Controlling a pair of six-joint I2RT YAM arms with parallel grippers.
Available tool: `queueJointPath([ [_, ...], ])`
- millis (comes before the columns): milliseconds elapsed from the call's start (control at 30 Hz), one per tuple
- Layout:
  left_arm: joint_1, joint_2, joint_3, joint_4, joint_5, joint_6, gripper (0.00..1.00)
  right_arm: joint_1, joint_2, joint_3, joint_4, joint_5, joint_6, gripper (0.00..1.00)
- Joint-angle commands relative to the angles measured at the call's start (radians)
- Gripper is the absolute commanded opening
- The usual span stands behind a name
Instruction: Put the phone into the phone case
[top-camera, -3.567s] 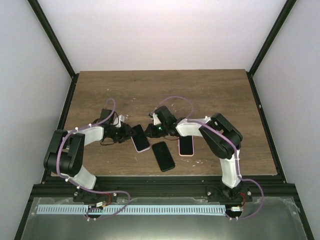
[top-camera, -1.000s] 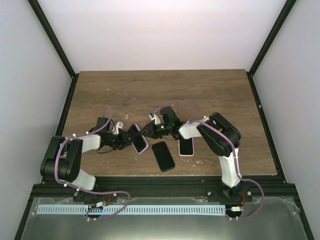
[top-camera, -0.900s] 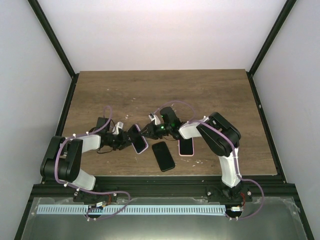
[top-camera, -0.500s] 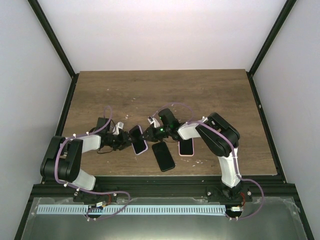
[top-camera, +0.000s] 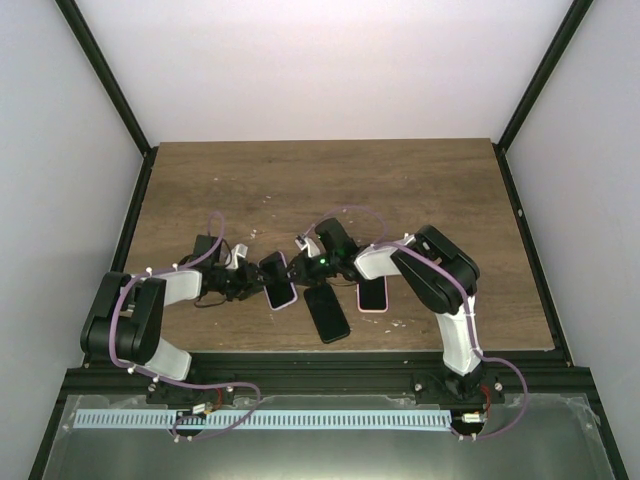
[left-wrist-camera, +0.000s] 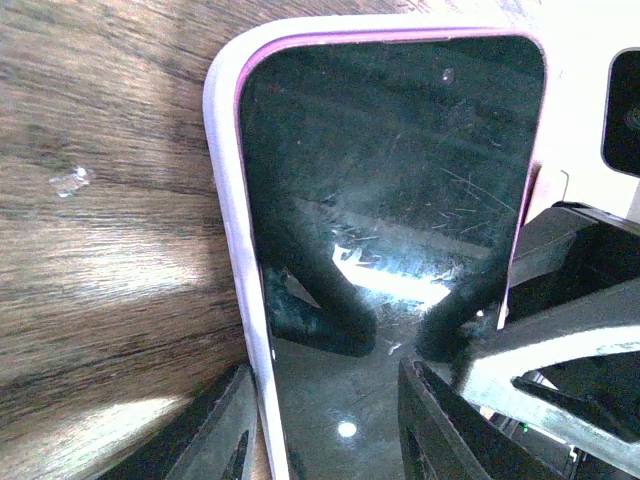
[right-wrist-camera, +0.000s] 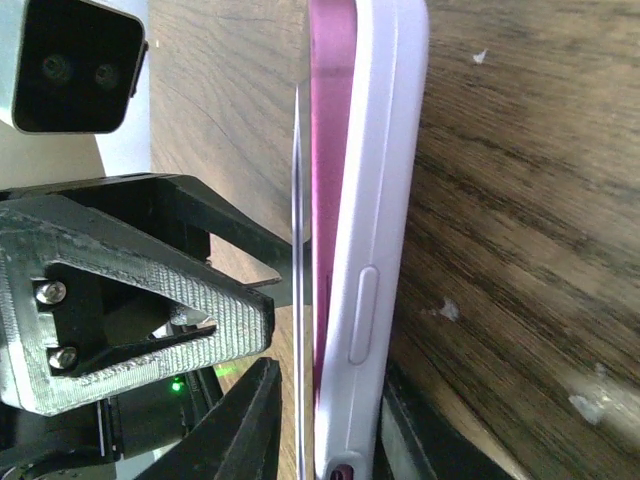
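Hidden first. No view tells you whether the black glass-fronted phone (left-wrist-camera: 390, 180) is seated fully in the pale pink phone case (left-wrist-camera: 228, 200). The right wrist view has them edge-on. There the phone is only a thin dark line (right-wrist-camera: 298, 250) just beside the case's magenta lining, and both run off the bottom of the picture. The left wrist view also cuts off the phone's near end. Its lower right corner sits behind a grey finger (left-wrist-camera: 560, 340) of the right arm. A dark rounded shape (left-wrist-camera: 628, 110) at that view's right edge is cut off, and you cannot tell what it is.

Contents: the glass face fills the case opening, with a magenta rim showing round the far end and both long sides.

Position: from above, phone and case (top-camera: 277, 281) sit between the two wrists on the near half of the brown wood-grain bench (top-camera: 420, 190). You cannot tell whether they rest on it or are lifted.

Left jaws: spread apart. Both fingers (left-wrist-camera: 215, 435) point at the glass, their tips meeting their own reflections, and they hold nothing.

Right jaws: closing across the thickness of the case. One finger (right-wrist-camera: 245, 425) is on the glass side, the other on the back.

Also on the bench: a bare black phone (top-camera: 327, 312) lies flat just beside the pair. A second pink-cased phone (top-camera: 372, 293) lies flat by the right forearm.
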Motion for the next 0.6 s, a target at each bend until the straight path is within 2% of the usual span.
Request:
queueJointPath([
  [0,-0.012,0.018,-0.022,-0.022,-0.043,0.005,0.41,0.017,-0.037,0.039,-0.035,0.003,-0.024,0.22],
  [100,-0.011,0.007,-0.018,-0.029,-0.045,0.003,0.42,0.018,-0.048,0.039,-0.066,0.028,-0.038,0.1],
  [200,-0.011,-0.008,-0.01,-0.041,-0.043,-0.001,0.44,0.018,-0.065,0.037,-0.079,0.045,-0.049,0.04],
  [367,-0.005,-0.067,0.018,-0.086,-0.023,0.002,0.52,0.015,-0.123,0.019,-0.081,0.068,-0.059,0.03],
  [567,0.041,-0.193,0.039,-0.104,0.075,-0.013,0.65,-0.002,-0.227,-0.02,-0.066,0.053,-0.049,0.03],
])
